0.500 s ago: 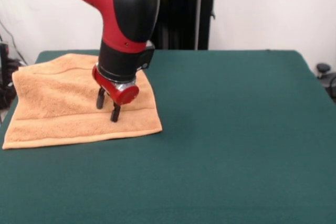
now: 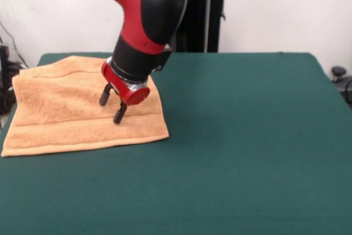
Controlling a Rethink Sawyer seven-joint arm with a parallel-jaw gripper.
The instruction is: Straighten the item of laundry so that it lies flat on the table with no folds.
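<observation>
The orange-tan towel lies spread at the left side of the dark green table in the front view. A woven band runs near its front hem, and a raised fold runs along its far left part. Its left edge reaches the table's left side. My gripper hangs tilted just above the towel's right half. Its two dark fingers stand apart and hold nothing.
The robot's black pedestal stands behind the table's far edge. A dark knob-like object shows past the table's right side. Cables hang at the far left.
The arm has swung a little to the right and tilted, lifting the gripper slightly. The towel's near right corner has shifted very slightly.
</observation>
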